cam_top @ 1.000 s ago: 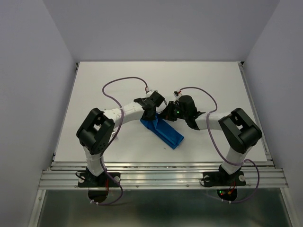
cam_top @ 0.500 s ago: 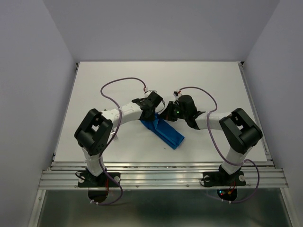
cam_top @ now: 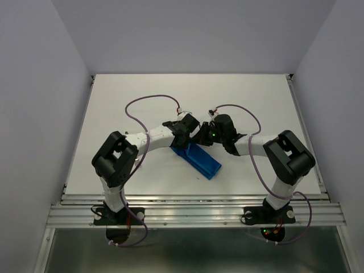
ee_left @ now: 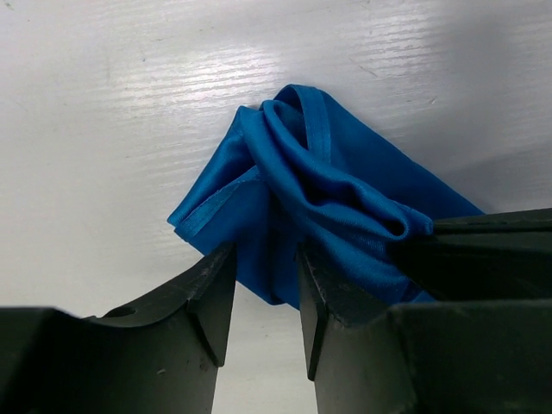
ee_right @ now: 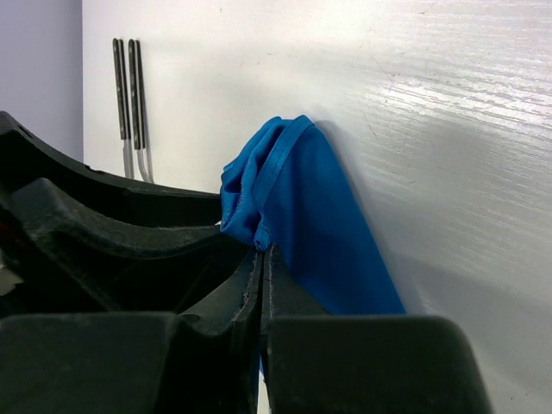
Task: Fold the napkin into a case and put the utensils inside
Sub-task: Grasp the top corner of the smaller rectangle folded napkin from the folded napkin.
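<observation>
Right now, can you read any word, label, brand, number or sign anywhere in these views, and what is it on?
None: no readable text in any view.
The napkin is plain blue, the utensils show no marking that can be made out, and the table is bare white.
</observation>
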Action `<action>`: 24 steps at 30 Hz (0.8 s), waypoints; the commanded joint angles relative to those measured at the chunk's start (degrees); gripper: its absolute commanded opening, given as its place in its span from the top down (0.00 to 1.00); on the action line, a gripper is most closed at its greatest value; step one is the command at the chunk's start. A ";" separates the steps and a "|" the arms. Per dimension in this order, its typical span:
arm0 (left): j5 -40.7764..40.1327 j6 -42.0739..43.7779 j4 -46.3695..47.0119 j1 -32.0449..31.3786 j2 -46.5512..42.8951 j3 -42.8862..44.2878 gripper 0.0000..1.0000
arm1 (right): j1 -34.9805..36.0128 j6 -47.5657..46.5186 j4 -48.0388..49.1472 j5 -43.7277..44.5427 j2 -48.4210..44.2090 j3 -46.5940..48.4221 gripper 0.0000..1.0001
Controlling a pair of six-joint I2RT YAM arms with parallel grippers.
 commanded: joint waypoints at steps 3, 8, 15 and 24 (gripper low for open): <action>-5.04 0.16 -2.17 -0.98 1.78 -0.15 0.59 | -0.26 -0.44 1.30 -0.41 -0.95 2.06 0.99; -5.31 0.24 -2.35 -1.15 2.75 0.11 0.62 | -0.26 -0.35 1.48 -0.50 -0.86 2.06 0.99; -7.68 -0.11 -3.40 -1.15 4.15 0.90 0.68 | -0.26 -0.26 1.66 -0.50 -0.86 2.06 0.99; -8.92 -0.64 -4.28 -1.50 4.42 1.16 0.81 | -0.26 -0.26 1.57 -0.41 -0.86 1.97 0.99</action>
